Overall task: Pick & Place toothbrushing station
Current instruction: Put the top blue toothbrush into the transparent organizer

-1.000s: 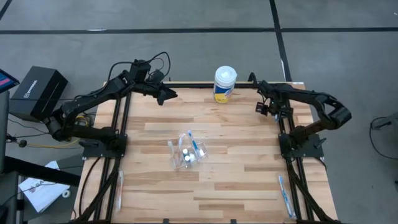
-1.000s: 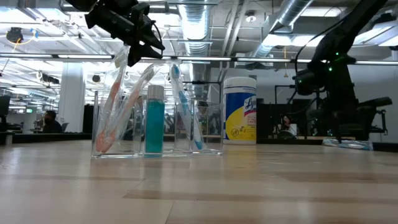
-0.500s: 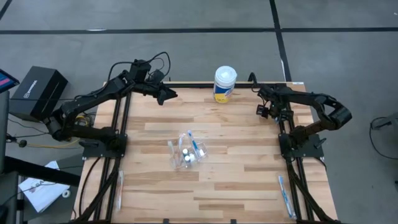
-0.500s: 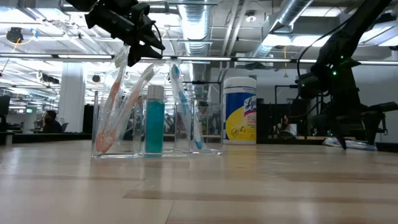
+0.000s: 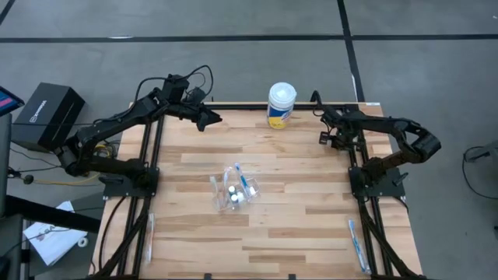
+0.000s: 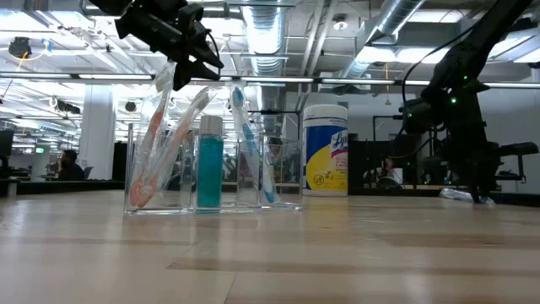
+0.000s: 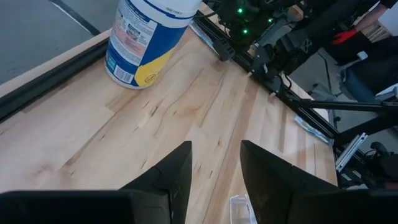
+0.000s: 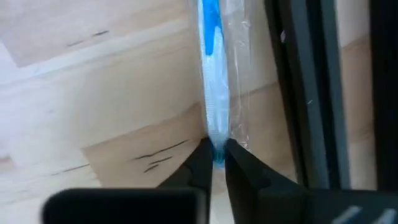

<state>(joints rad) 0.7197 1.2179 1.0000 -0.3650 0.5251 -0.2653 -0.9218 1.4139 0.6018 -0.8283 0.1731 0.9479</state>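
My right gripper point(image 8: 214, 163) pinches the tip of the wrapped blue toothbrush point(image 8: 211, 93) lying by the table's right rail point(image 8: 298, 93); left gripper point(image 7: 214, 177) waits part-open, empty; I judge this end-grip may let the slick wrapper slip.

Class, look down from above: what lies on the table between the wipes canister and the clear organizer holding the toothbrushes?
Nothing: in the high view only bare wood separates the wipes canister from the clear organizer.
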